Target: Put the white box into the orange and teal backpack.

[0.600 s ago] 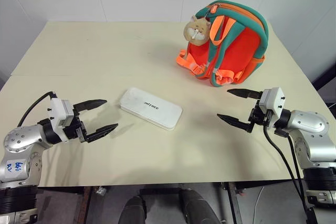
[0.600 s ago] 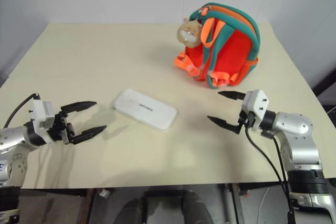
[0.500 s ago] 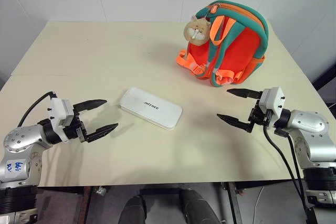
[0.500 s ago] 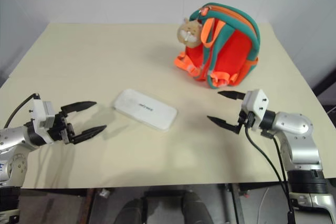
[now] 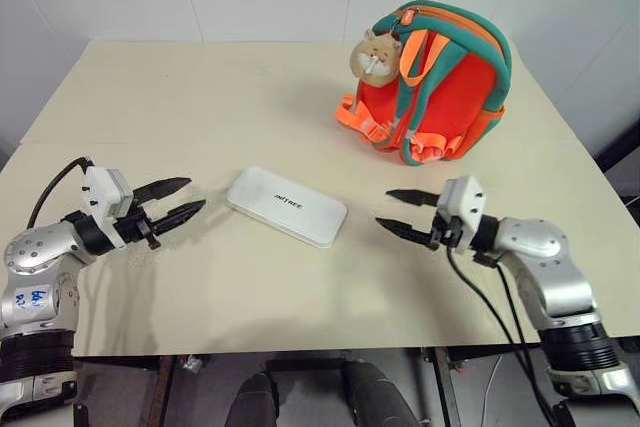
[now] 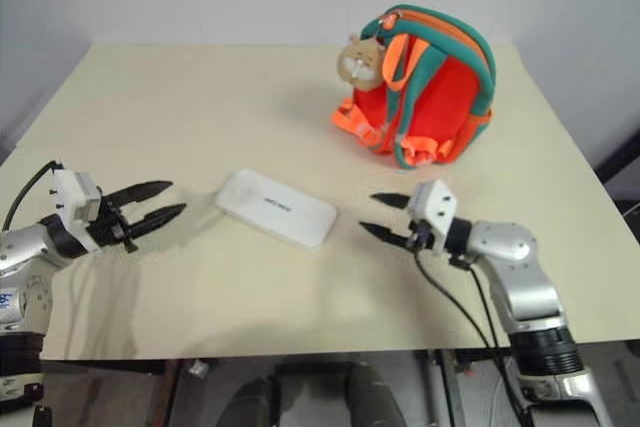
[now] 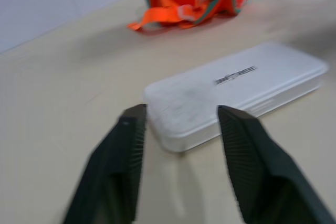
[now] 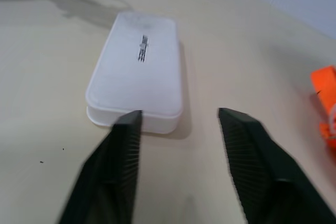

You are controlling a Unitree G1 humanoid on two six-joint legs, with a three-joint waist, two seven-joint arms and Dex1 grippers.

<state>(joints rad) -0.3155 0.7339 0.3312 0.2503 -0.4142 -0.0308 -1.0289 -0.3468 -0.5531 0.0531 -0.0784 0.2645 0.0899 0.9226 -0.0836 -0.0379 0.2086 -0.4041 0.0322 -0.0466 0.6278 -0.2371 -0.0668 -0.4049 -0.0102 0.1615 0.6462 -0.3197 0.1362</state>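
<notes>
white box (image 5: 287,206) flat, long axis left-right

Lighting's bright and even, soft shadows on the table (image 5: 300,97) under everything. Left eye view is sharp, right eye view soft; wrist views go blurry, especially the black fingers (image 7: 113,166) up close.

Two head-mounted eyes look forward and down across the table (image 5: 250,97), taking in both arms from a middle distance, the right eye set slightly aside of the left. Each wrist camera sits low and close, sighting level along its own fingers: the left gripper (image 7: 178,119) and the right gripper (image 8: 181,121) both face the white box (image 8: 139,72) from opposite ends, sharing it with the head views.
</notes>
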